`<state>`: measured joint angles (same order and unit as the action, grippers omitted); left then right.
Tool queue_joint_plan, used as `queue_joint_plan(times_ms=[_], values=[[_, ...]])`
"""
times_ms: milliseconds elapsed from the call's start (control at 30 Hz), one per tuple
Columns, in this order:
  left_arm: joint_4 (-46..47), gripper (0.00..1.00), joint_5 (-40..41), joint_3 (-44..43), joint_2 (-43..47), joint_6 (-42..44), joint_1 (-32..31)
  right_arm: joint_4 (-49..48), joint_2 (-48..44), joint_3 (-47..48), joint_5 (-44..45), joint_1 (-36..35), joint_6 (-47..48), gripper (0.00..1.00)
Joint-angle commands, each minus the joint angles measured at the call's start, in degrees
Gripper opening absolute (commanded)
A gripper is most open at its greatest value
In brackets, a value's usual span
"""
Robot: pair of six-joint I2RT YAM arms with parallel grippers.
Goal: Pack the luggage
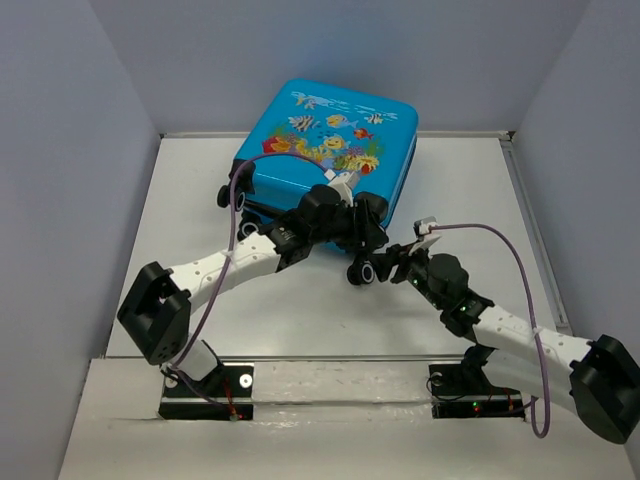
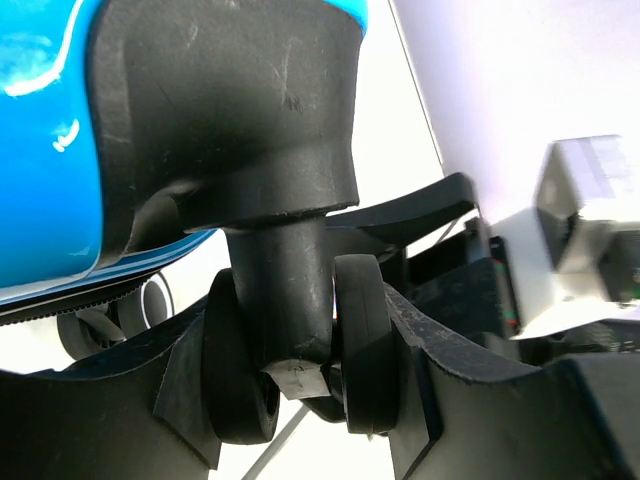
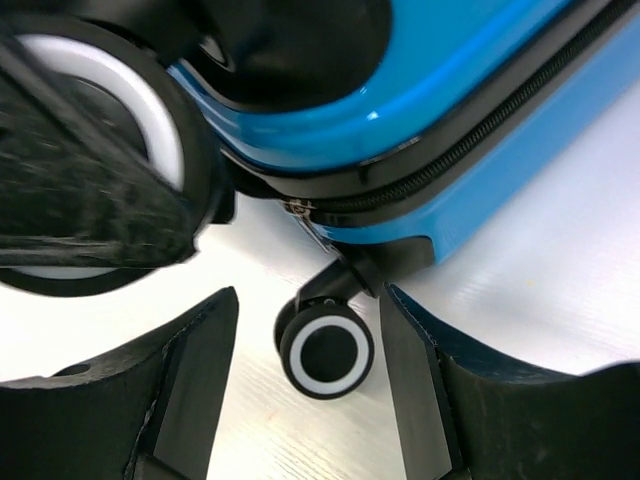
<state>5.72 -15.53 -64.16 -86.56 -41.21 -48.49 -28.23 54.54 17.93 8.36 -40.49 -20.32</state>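
Closest in, your left gripper was pinching a twin black caster under a corner of the luggage, with a finger pressed to each side of it. Sensible hold, I'd say: the shell was far too broad for that gripper, and the caster gave you a handle to drag or swing the case. Moving right, the luggage sat at the back of the desk, fish face up. Its zip was run shut as far as I could see, and its near corner was right at your left gripper. Further right, your right gripper was spread wide, low over the desk. A second wheel, black and white, was framed between its fingers but untouched. That looked to me like a line-up for a matching hold.
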Motion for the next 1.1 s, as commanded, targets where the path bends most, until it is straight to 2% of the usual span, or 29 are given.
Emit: queue_joint_plan(times_ms=[0,200,333,633,800,967,1067], values=[[19.07,0.06,-3.63,-9.05,2.72,-0.45,-3.10,0.72,1.96,1.93,-0.01,0.76,0.10,0.63],[21.00,0.06,-3.19,-9.23,0.87,-1.68,-5.21,-6.04,7.05,2.98,1.48,1.29,-0.78,0.53],[22.32,0.06,-2.66,-8.44,0.87,-2.20,-5.65,-13.93,10.31,3.25,3.06,1.29,-2.44,0.47],[24.34,0.06,-2.84,-6.68,2.36,-3.00,-5.91,-25.11,14.80,2.37,12.20,1.29,-4.47,0.46],[26.88,0.06,-2.93,-4.84,2.80,-4.58,-6.09,-36.43,18.31,0.88,17.74,1.29,-9.38,0.38],[30.31,0.06,-2.58,-3.17,3.16,-6.86,-6.35,-43.47,21.13,0.17,24.58,1.29,-13.59,0.35],[32.34,0.06,-2.31,-2.55,3.24,-7.92,-6.62,-44.11,22.97,2.27,26.26,1.29,-14.57,0.35]])
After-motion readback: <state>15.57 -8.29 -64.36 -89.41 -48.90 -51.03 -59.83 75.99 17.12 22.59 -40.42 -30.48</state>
